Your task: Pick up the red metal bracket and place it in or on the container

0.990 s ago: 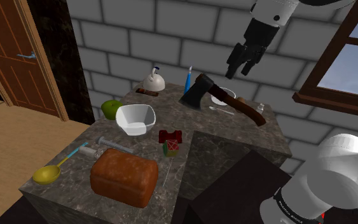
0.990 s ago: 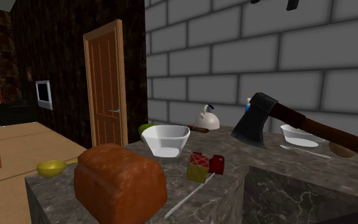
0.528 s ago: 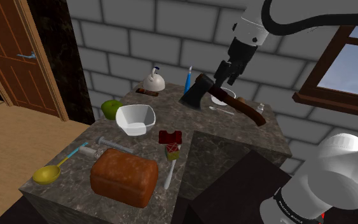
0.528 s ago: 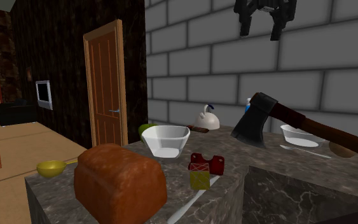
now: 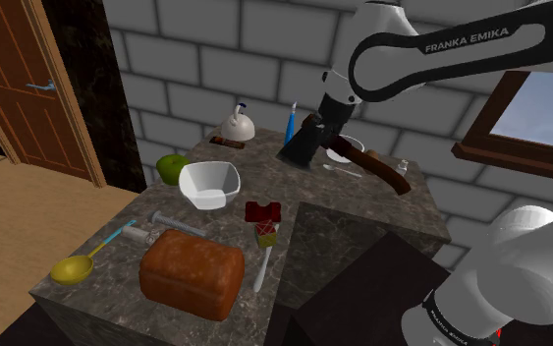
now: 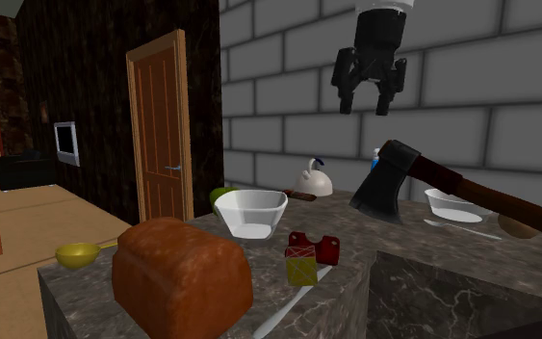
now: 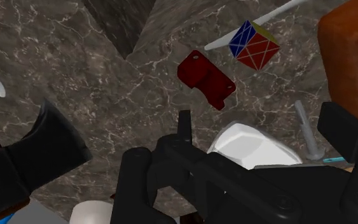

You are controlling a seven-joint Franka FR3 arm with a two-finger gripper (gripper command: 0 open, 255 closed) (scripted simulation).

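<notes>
- The gripper (image 6: 366, 104) hangs high over the far end of the bench (image 5: 304, 192), above the axe (image 6: 389, 183); its fingers are spread and nothing is between them
- The red bracket (image 5: 262, 210) lies on the bench near the middle, well apart from the gripper and untouched
- In the wrist view the red bracket (image 7: 206, 79) lies ahead of the fingers, with a small hole near each end
- A multicoloured cube (image 5: 265, 234) sits just beside the bracket on the side towards the bench's front edge; the wrist view shows a narrow gap between the two
- A white bowl (image 5: 209, 184) stands near the bracket, towards the shoulder view's left; I take it to be the container, though a smaller white dish (image 6: 449, 204) beyond the axe could also be meant
- A brown loaf (image 5: 192, 273) stands at the front of the bench, clear of the likely path
- Step in hand, as I judge it: the approach, with grasp, lift and placing not yet done
- The next move calls for carrying the gripper across to a spot over the bracket, turning the fingers to straddle its narrow width, then lowering with them open
- The main care is the cube: the finger on that side must slip into the narrow gap without nudging it
</notes>
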